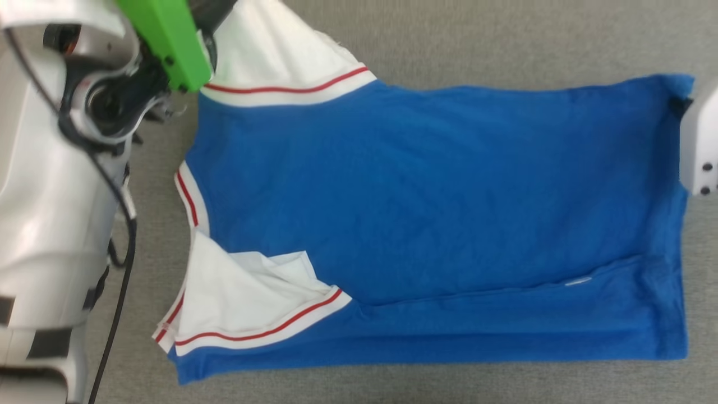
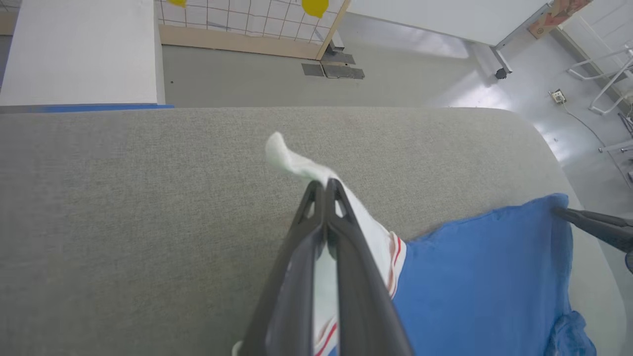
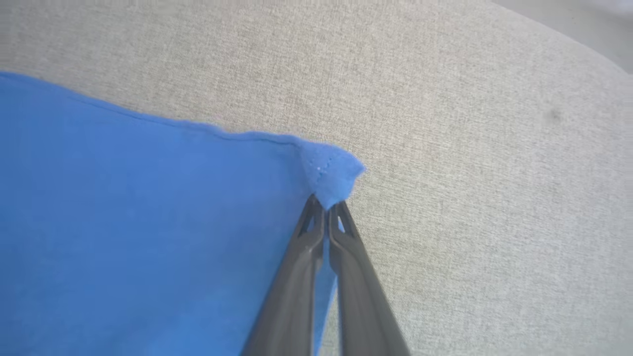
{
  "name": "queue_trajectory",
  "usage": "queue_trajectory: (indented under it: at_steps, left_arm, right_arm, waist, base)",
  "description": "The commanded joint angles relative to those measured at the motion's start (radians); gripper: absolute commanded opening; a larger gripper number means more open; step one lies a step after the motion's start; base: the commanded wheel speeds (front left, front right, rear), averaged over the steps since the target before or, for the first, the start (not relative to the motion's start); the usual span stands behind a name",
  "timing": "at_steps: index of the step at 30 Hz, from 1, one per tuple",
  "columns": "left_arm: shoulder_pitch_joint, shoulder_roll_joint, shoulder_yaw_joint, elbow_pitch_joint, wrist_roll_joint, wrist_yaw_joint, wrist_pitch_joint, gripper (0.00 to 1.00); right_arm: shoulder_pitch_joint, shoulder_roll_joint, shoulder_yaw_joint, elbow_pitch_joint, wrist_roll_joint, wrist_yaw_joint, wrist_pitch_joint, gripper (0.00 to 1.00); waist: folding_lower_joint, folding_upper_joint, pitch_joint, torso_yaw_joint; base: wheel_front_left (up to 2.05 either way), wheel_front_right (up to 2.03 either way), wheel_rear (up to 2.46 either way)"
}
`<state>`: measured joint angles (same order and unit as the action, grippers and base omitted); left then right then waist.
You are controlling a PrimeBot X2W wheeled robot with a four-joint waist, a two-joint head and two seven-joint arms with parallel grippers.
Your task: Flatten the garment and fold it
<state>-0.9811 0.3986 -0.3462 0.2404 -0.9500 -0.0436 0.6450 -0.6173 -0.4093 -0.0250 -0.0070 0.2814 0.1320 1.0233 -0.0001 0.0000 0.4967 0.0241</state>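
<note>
Soft and limp, the garment [image 1: 437,185] likely sags unless held at edges: left gripper [image 2: 324,187] pinches its white sleeve [image 2: 292,159], right gripper [image 3: 326,206] its blue hem corner [image 3: 332,172].

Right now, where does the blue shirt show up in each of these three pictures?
Head view: the garment spreads across the middle, sleeves at left.
Left wrist view: lower right, white sleeve pinched by the left gripper.
Right wrist view: left half, blue corner pinched by the right gripper.
Shared landmark: that pinched blue corner; also the grey table.
</note>
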Motion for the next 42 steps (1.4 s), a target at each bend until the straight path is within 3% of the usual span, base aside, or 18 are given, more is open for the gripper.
queue_trajectory:
  at_steps: [1, 9, 17, 22, 32, 42]
  left_arm:
    - [0.039, 0.015, 0.011, -0.025, -0.013, 0.000, -0.009, 0.00]
    - [0.271, 0.055, 0.055, -0.211, -0.054, 0.054, -0.035, 0.00]
    - [0.530, 0.083, 0.111, -0.366, -0.075, 0.142, -0.081, 0.00]
    - [0.700, 0.070, 0.132, -0.409, -0.101, 0.189, -0.110, 0.00]
    - [0.910, 0.013, 0.129, -0.326, -0.145, 0.217, -0.156, 0.00]
    - [0.955, 0.020, 0.094, -0.172, -0.117, 0.260, -0.135, 0.00]
  right_arm:
    - [0.030, -0.001, -0.015, 0.005, 0.009, -0.001, -0.027, 0.00]
    - [0.167, 0.036, -0.103, 0.033, 0.018, -0.001, -0.144, 0.00]
    - [0.314, 0.048, -0.112, 0.050, 0.029, -0.001, -0.166, 0.00]
    - [0.381, 0.063, -0.116, 0.062, 0.040, -0.001, -0.177, 0.00]
    - [0.484, 0.088, -0.107, 0.104, 0.031, -0.001, -0.180, 0.00]
    - [0.540, 0.105, -0.083, 0.159, 0.022, -0.001, -0.180, 0.00]
  waist:
    - [0.0001, 0.0000, -0.080, 0.008]
    - [0.0001, 0.0000, -0.198, 0.027]
    - [0.0001, 0.0000, -0.287, 0.039]
    - [0.0001, 0.0000, -0.310, 0.047]
    - [0.0001, 0.0000, -0.308, 0.048]
    - [0.0001, 0.0000, -0.319, 0.029]
  base:
    - [0.00, 0.00, 0.00]
    - [0.00, 0.00, 0.00]
    - [0.00, 0.00, 0.00]
    - [0.00, 0.00, 0.00]
    - [0.00, 0.00, 0.00]
    - [0.00, 0.00, 0.00]
